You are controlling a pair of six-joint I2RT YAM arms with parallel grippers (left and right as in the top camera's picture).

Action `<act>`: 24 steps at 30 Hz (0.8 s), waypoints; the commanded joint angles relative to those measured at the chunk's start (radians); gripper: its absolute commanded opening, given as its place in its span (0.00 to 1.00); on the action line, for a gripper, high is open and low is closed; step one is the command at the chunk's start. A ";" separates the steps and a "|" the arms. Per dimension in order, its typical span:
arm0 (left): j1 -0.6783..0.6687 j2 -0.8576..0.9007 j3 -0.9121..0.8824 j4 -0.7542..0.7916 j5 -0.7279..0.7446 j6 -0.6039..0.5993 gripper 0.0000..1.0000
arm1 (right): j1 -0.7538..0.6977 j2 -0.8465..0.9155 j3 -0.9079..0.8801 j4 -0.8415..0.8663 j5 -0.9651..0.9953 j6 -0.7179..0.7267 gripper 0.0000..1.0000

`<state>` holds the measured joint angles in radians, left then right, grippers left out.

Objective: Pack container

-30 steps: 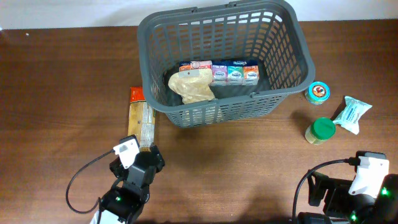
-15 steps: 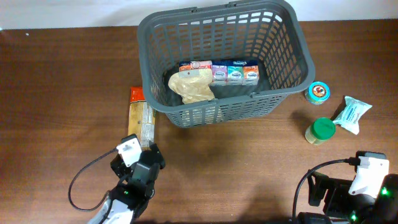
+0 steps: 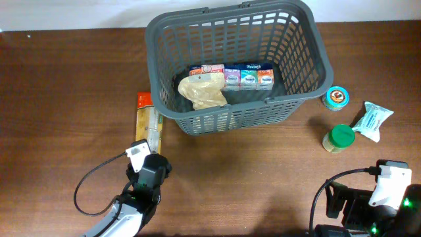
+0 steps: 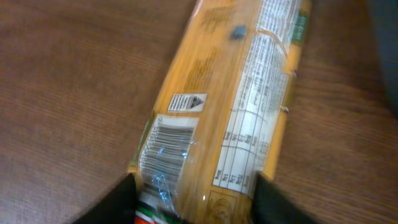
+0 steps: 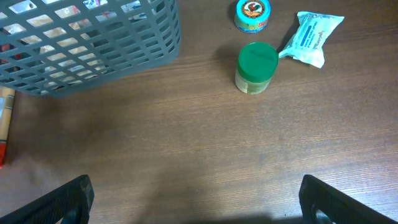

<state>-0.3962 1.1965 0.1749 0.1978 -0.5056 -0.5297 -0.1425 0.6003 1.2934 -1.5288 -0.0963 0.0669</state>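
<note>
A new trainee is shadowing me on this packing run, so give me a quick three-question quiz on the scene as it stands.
1. True or false: the green-lidded jar stands outside the container.
2. What does the left pincer straddle? A pasta packet; B banana; C mug.
3. How many loose items lie on the table to the right of the container?
Key: 1 true; 2 A; 3 three.
</note>
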 commanded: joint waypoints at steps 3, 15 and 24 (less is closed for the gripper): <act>0.008 0.012 -0.014 0.008 0.040 0.012 0.08 | 0.005 0.003 0.002 0.002 -0.005 -0.007 0.99; 0.008 -0.183 0.019 0.138 -0.189 0.013 0.02 | 0.005 0.003 0.002 0.002 -0.005 -0.007 0.99; 0.086 -0.544 0.150 -0.075 -0.325 0.188 0.02 | 0.005 0.003 0.002 0.002 -0.005 -0.007 0.99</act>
<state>-0.3435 0.7609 0.2119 0.1387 -0.7223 -0.4610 -0.1425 0.6003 1.2934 -1.5291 -0.0959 0.0669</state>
